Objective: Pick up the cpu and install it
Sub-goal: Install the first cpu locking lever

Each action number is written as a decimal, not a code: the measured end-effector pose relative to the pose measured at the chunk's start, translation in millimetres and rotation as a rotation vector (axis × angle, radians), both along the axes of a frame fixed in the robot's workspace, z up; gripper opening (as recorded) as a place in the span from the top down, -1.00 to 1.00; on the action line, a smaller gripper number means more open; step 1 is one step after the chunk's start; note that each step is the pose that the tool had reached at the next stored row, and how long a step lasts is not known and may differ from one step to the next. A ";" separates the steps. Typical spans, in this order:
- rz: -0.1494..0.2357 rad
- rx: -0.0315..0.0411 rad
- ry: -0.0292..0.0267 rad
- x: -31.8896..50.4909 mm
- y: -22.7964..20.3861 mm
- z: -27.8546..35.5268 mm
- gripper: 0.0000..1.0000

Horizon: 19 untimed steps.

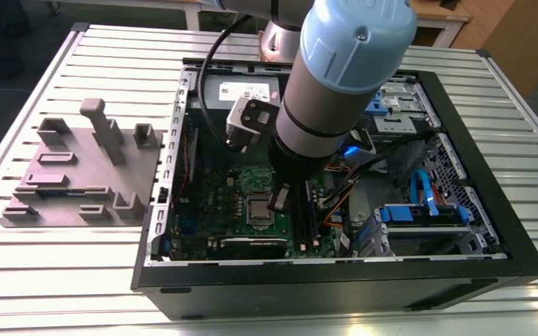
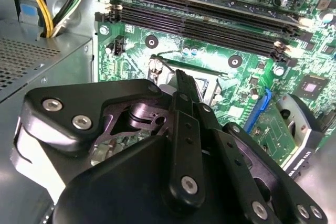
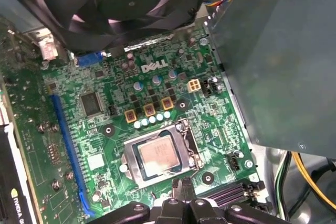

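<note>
Centre-low of the first wrist view, cpu sits flat in its socket on the green board. Gripper hangs just beside it, fingers pinched together, holding nothing.

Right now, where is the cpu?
In the first wrist view the cpu lies in the motherboard socket, just ahead of the tool, between the blue slot and the memory slots.
</note>
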State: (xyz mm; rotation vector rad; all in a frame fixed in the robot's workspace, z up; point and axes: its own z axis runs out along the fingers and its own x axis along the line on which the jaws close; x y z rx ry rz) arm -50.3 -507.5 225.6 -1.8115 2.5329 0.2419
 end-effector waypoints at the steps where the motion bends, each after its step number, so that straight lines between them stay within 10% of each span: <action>1: 0.012 0.0000 -0.0016 0.0 0.0 -0.1 0.80; 9: 0.052 -0.0001 -0.0194 0.0 0.0 -1.1 0.80; 19: 0.153 0.0010 -0.0223 0.0 0.0 -2.6 0.80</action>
